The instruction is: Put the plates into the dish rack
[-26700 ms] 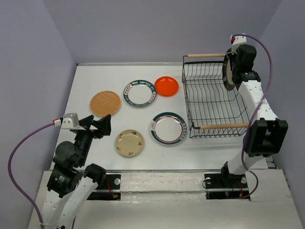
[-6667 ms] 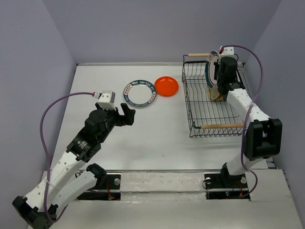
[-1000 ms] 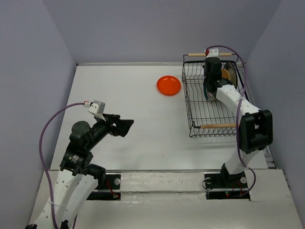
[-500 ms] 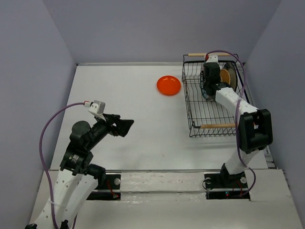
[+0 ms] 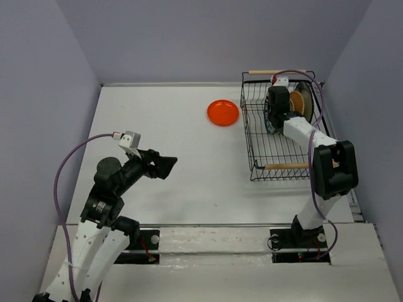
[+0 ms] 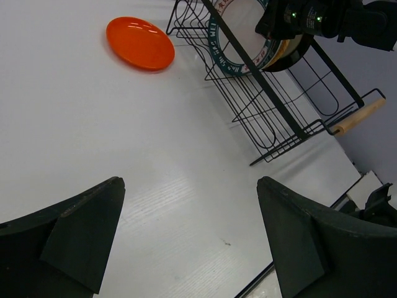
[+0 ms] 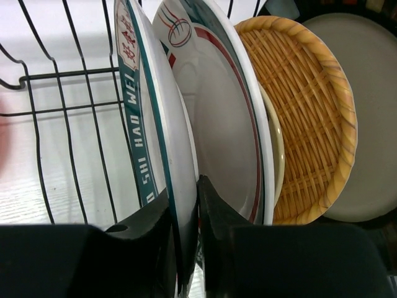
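I have the right gripper (image 7: 184, 192) closed narrow on the lower rim of the lettered plate (image 7: 155, 124), one finger on each face. That plate stands on edge inside the dish rack (image 5: 249, 145), which sits at the far right corner of the surface (image 5: 176, 126). Behind it, also on edge, stand the striped plate (image 7: 223, 124), the beige plate (image 7: 277, 143), the woven plate (image 7: 310, 124) and the cream plate (image 7: 372, 112).

The release worries me. One finger sits in the thin gap between the lettered and striped plates, so pulling out at an angle could drag either rim and knock the row over. I cannot see whether the lettered plate's bottom edge is seated between two wires. If it is not, letting go could make it tip towards the rack's open side or slam back into the striped plate.

The orange plate (image 5: 223, 112) is the one not yet loaded. It lies flat near the far edge of the surface, just beside the rack's left wall. My left gripper (image 5: 162, 166) hangs spread wide and empty over the middle of the surface, well apart from the plate. The plate looks glossy and low, so I expect it to skid when a finger pushes at its rim, perhaps into the rack wires.
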Available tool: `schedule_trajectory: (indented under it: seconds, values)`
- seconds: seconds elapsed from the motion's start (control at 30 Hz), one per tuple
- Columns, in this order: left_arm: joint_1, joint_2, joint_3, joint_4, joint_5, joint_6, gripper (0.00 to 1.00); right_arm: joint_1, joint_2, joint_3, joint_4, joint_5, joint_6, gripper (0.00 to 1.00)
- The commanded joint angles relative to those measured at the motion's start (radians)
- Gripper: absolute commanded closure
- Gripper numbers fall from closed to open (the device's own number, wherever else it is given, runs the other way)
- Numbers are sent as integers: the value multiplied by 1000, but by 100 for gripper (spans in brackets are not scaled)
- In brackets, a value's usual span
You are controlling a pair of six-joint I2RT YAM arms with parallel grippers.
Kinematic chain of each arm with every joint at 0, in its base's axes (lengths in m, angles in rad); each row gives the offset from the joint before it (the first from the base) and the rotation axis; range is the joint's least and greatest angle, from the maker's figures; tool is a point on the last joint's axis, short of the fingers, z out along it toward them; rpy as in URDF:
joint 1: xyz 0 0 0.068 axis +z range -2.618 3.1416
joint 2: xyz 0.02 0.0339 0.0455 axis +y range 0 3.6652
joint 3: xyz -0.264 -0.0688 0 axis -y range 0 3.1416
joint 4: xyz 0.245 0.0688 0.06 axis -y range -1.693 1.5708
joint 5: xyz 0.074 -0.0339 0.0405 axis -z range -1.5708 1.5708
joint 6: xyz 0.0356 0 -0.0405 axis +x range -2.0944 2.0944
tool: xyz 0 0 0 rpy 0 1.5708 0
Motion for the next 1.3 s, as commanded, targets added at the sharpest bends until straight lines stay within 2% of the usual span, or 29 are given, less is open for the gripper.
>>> schedule_trajectory:
  seconds: [0.0, 0.1, 0.2, 0.47, 0.57, 0.7, 0.77, 0.8, 0.87, 0.9, 1.0, 1.1, 1.27]
  values:
    - [16, 16, -7, 32, 19, 19, 1, -18, 32, 42, 45, 3, 13, 70]
    - [27, 41, -6, 32, 23, 17, 1, -18, 43, 90, 19, 9, 8, 56]
    - [32, 82, -4, 29, 20, 16, 1, -18, 26, 123, -14, -10, 11, 48]
    - [42, 243, 26, 38, -30, -43, 1, -18, -198, 134, -74, -141, 88, 27]
    - [41, 254, -19, 139, -27, -164, 1, -18, -303, 93, -102, -229, 149, 25]
    - [9, 320, -130, 379, -61, -331, 1, 5, -458, -49, -59, -407, 263, 25]
    - [-19, 390, -126, 458, -86, -354, 1, 23, -517, -128, 19, -504, 327, 27]
    - [-36, 474, -112, 479, -107, -356, 1, 34, -546, -168, 47, -534, 344, 30]
    - [-97, 606, -58, 522, -129, -353, 1, 72, -620, -264, 129, -603, 393, 46]
    - [-115, 645, -32, 527, -161, -345, 2, 84, -644, -292, 149, -615, 401, 65]
    - [-155, 792, 52, 568, -216, -343, 6, 118, -722, -356, 167, -643, 424, 84]
    - [-158, 936, 132, 611, -306, -353, 10, 143, -784, -404, 168, -701, 448, 85]
    - [-157, 1179, 347, 613, -389, -369, 12, 154, -885, -482, 185, -761, 476, 77]
